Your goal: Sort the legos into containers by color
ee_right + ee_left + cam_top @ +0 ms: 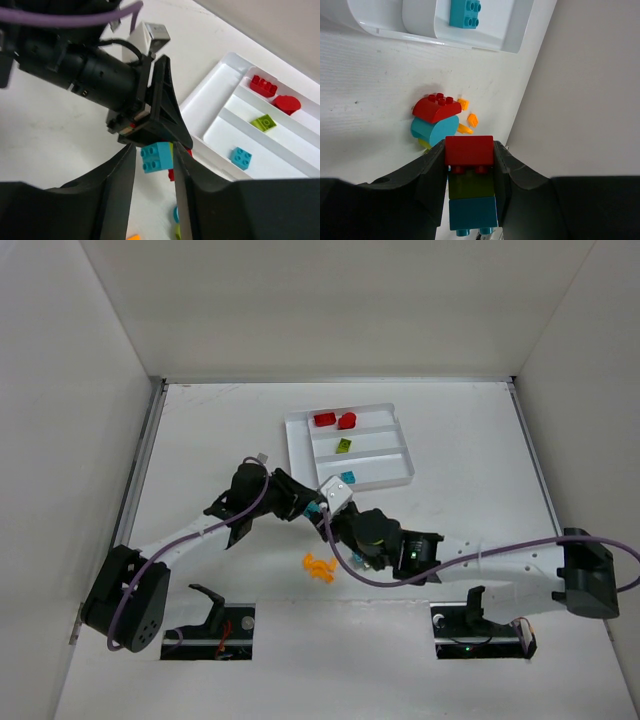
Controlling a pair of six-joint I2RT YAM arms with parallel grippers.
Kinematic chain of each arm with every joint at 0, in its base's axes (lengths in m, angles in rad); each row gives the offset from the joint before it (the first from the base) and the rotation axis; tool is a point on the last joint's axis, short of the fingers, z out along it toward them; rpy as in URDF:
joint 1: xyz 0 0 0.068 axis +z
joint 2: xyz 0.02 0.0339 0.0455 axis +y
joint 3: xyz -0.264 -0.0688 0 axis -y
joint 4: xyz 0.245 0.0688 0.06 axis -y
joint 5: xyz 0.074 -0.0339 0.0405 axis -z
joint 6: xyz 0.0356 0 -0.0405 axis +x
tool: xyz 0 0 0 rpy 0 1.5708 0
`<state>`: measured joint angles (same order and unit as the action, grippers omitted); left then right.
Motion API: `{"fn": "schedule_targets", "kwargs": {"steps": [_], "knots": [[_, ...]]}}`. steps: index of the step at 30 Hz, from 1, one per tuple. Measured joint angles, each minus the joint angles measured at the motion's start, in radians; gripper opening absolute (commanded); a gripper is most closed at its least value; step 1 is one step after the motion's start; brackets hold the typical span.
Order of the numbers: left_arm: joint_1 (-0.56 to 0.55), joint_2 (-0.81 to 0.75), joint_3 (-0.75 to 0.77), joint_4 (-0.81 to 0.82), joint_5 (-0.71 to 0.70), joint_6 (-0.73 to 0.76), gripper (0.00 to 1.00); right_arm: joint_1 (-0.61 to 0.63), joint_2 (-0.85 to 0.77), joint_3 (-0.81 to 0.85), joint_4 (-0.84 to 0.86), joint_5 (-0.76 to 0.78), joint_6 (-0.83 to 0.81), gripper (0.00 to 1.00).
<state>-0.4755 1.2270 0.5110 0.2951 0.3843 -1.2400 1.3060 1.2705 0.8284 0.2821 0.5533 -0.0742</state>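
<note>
Stack of red, green, teal bricks (470, 187) clenched in left gripper (469, 151), lower centre. Right gripper (154, 152) flanks the teal brick (156, 158), probably to pull it off; grip cannot be told.

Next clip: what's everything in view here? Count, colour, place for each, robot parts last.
table: 1, white, under everything.
tray: 1, white, far centre of table.
red bricks: 2, red, tray's far slot.
lime brick: 1, lime green, middle slot.
teal brick: 1, teal, near slot.
orange pieces: about 6, orange, on table between arms.
loose stack: 1, red over teal over lime, beside orange pieces.
held stack: 1, red-green-teal, in left gripper.
left gripper: 1, black, shut on held stack.
right gripper: 1, black, fingers flanking held stack's teal end.
</note>
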Motion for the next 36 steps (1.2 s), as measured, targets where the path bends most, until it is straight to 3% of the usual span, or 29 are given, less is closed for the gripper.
{"fn": "schedule_targets", "kwargs": {"steps": [3, 12, 21, 27, 30, 32, 34, 36], "knots": [[0.0, 0.0, 0.0, 0.0, 0.0, -0.001, 0.09, -0.002, 0.037, -0.009, 0.0, 0.009, -0.021, 0.67], [-0.002, 0.0, 0.0, -0.001, 0.008, -0.01, 0.08, 0.038, 0.217, -0.008, -0.008, 0.066, -0.144, 0.69], [-0.007, 0.0, 0.0, -0.008, 0.02, -0.015, 0.08, 0.037, 0.265, 0.022, 0.011, 0.119, -0.216, 0.52], [-0.007, 0.0, -0.002, -0.024, 0.008, -0.015, 0.08, 0.035, 0.306, 0.041, 0.033, 0.157, -0.253, 0.29], [-0.006, 0.0, -0.003, -0.023, 0.008, -0.018, 0.08, 0.035, 0.307, 0.041, 0.035, 0.158, -0.256, 0.27], [-0.006, 0.0, -0.004, -0.023, 0.008, -0.02, 0.08, 0.035, 0.307, 0.041, 0.035, 0.158, -0.256, 0.34], [-0.007, 0.0, -0.005, -0.023, 0.008, -0.023, 0.08, 0.035, 0.307, 0.041, 0.035, 0.157, -0.256, 0.53], [-0.008, 0.0, -0.005, -0.021, 0.018, -0.026, 0.08, 0.035, 0.307, 0.041, 0.035, 0.153, -0.255, 0.61]]}}
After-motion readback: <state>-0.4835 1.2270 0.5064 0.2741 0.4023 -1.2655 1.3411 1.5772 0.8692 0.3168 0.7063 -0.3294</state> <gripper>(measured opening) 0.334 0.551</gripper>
